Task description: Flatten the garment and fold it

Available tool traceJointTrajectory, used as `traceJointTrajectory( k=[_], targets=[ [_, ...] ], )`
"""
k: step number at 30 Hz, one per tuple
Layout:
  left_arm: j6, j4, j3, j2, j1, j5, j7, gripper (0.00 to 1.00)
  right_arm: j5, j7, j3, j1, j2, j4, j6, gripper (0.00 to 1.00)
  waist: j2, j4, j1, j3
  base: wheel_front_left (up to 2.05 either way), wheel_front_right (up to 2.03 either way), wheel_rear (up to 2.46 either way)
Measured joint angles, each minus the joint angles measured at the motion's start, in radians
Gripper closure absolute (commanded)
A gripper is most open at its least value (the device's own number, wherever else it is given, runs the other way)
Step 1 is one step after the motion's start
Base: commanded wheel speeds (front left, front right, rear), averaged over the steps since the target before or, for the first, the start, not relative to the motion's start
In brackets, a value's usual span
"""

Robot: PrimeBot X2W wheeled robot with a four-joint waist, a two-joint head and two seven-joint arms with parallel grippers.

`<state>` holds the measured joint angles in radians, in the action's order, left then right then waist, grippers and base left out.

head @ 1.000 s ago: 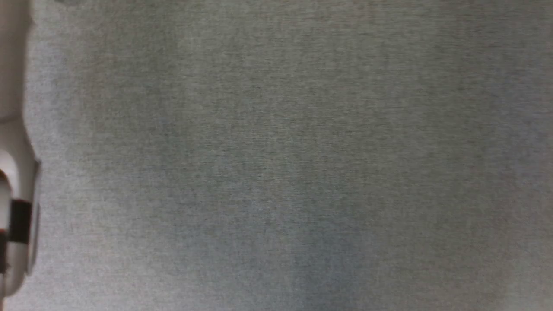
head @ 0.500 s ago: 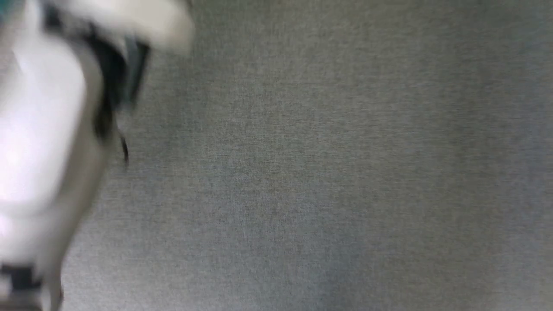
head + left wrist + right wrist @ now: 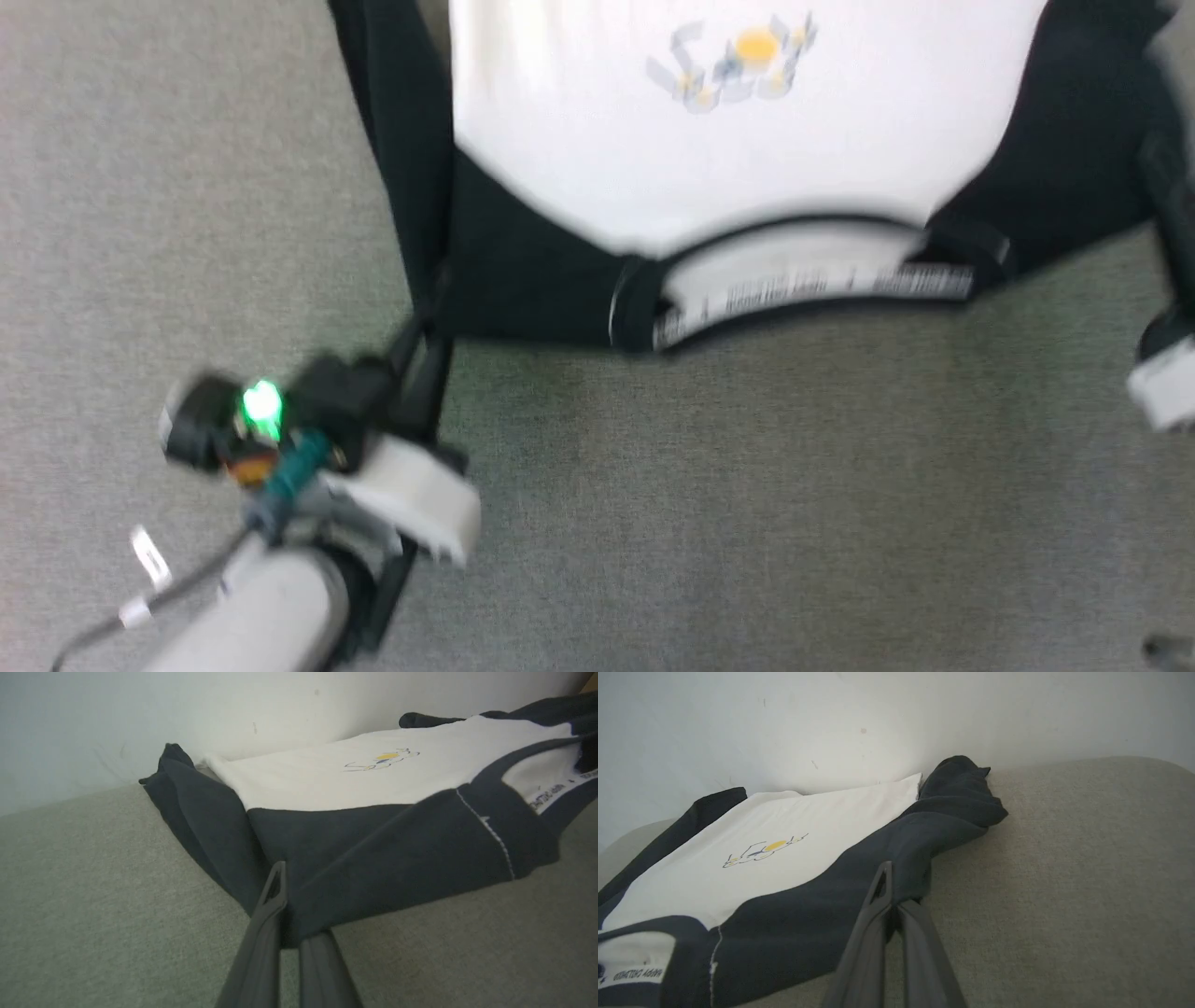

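The left gripper (image 3: 285, 896) and the right gripper (image 3: 889, 891) are pinching the black shoulders of the T-shirt (image 3: 747, 159).
The T-shirt is lying picture-side up at the far edge of the grey cloth surface (image 3: 747, 513), by the white wall (image 3: 878, 718). Both should be pulling evenly, low and slow, so it is staying smooth.

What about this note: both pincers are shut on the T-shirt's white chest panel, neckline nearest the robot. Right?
No. The left pincer and right pincer are shut on the T-shirt's black shoulder fabric, not its white chest panel; both wrist views show it. The neckline is nearest the robot.
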<state>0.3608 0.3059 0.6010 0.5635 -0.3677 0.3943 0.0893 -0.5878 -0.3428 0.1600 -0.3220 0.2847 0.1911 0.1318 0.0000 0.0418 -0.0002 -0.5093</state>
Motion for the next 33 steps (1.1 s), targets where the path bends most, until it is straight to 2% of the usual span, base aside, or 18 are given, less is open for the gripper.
traceJointTrajectory(
  k=[6, 13, 24, 29, 33],
  targets=[
    [0.029, -0.044, 0.027, -0.004, 0.151, 0.028, -0.042, 1.00, 0.017, -0.009, -0.004, 0.160, -0.031, -0.008, 0.000, 1.00, 0.0000, 0.009, 0.0000, 0.074, 0.00, 0.00, 0.00],
    [0.035, -0.093, 0.048, -0.034, 0.287, 0.120, -0.067, 1.00, 0.042, -0.032, 0.022, 0.341, -0.066, -0.024, 0.001, 1.00, 0.0000, 0.010, 0.0000, 0.160, 0.00, 0.00, 0.00],
    [-0.041, -0.163, 0.115, -0.014, 0.388, 0.199, -0.002, 1.00, 0.089, -0.094, 0.057, 0.525, -0.128, -0.053, 0.001, 1.00, 0.0000, 0.002, 0.0000, 0.270, 0.00, 0.00, 0.00],
    [-0.073, -0.226, 0.130, -0.024, 0.388, 0.212, -0.017, 1.00, 0.106, -0.096, 0.054, 0.536, -0.137, -0.078, 0.001, 1.00, 0.0000, 0.001, 0.0002, 0.293, 0.00, 0.00, 0.00],
    [-0.082, -0.287, 0.131, -0.048, 0.363, 0.200, -0.068, 1.00, 0.116, -0.076, 0.045, 0.523, -0.143, -0.111, 0.001, 1.00, 0.0000, 0.002, 0.0003, 0.303, 0.00, 0.00, 0.00]
  ],
)
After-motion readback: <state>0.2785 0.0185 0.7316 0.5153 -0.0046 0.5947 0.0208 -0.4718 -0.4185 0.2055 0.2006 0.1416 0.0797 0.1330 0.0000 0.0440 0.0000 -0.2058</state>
